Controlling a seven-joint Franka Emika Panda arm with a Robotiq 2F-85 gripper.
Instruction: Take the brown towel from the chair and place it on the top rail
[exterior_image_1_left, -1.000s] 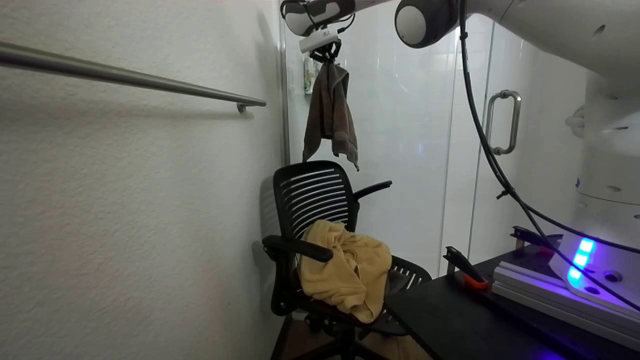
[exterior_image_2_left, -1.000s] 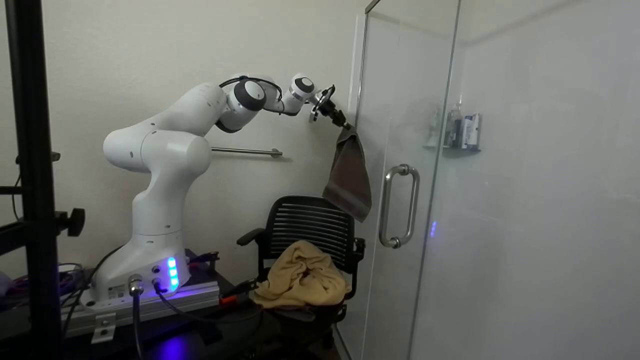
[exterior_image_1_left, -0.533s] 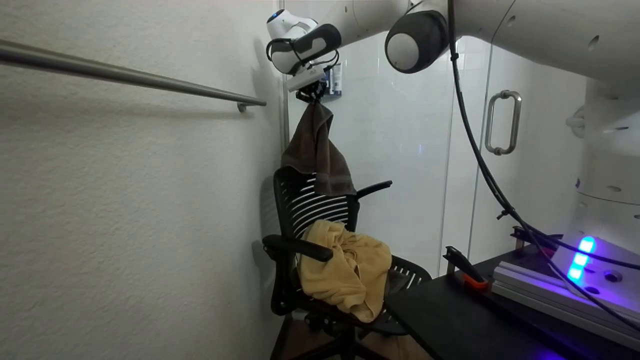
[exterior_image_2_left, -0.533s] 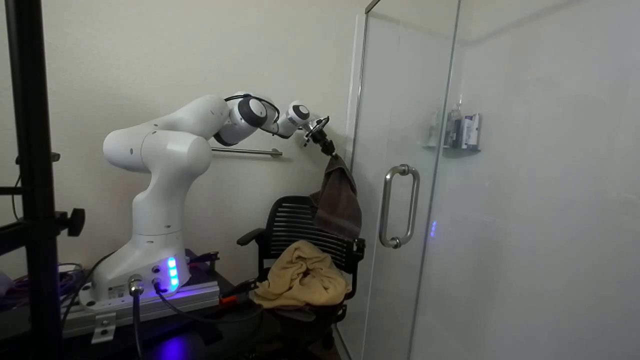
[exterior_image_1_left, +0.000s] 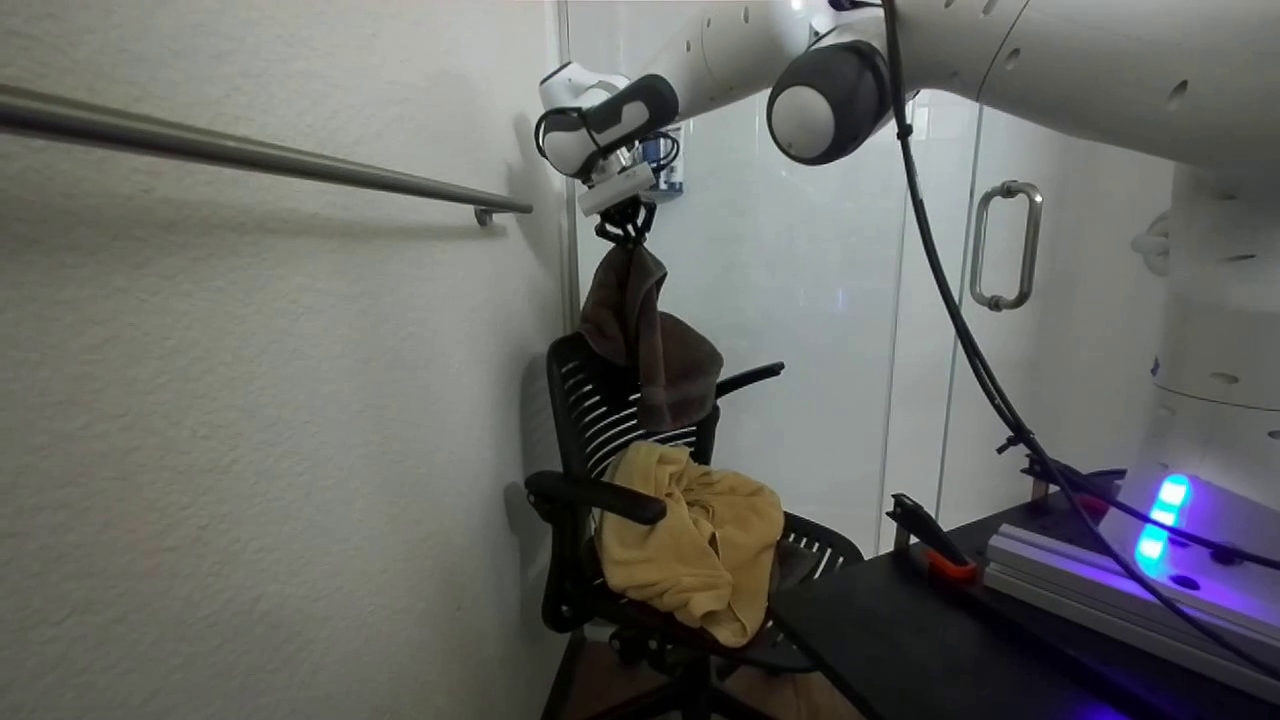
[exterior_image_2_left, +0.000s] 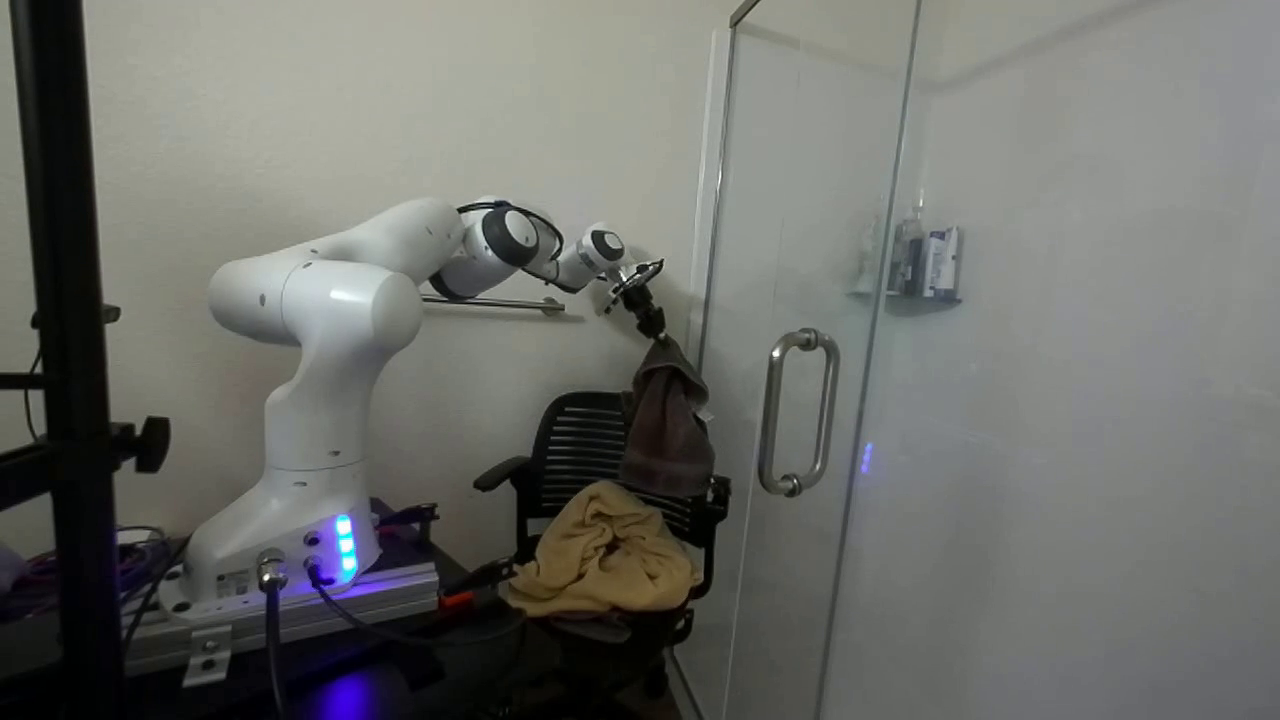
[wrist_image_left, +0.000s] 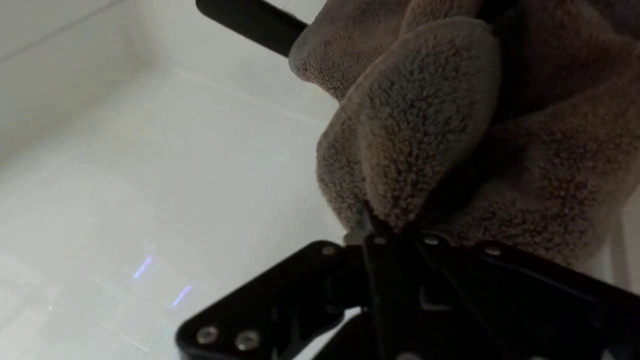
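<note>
The brown towel (exterior_image_1_left: 688, 370) hangs from my gripper (exterior_image_1_left: 628, 243), which is shut on its upper end above the chair back. The towel's lower part drapes over and in front of the backrest of the black chair (exterior_image_1_left: 590, 410). In an exterior view the towel (exterior_image_2_left: 668, 430) hangs over the right side of the backrest, below the gripper (exterior_image_2_left: 660, 338). In the wrist view the fingers (wrist_image_left: 387, 231) are together on the bunched towel (wrist_image_left: 430, 110); their tips are partly hidden in its folds. The metal rail (exterior_image_1_left: 250, 150) is on the wall and also shows behind the arm (exterior_image_2_left: 495, 303).
A yellow cloth (exterior_image_1_left: 690, 530) lies crumpled on the chair seat. A glass shower door with a metal handle (exterior_image_2_left: 798, 412) stands beside the chair. The wall (exterior_image_1_left: 300, 400) is close to the gripper. A black table (exterior_image_1_left: 860, 630) with clamps bears the robot's base.
My gripper has moved down and slightly toward the wall with the towel. The towel, which hung above and behind the chair back, now drapes over the backrest. The yellow cloth has not moved.
</note>
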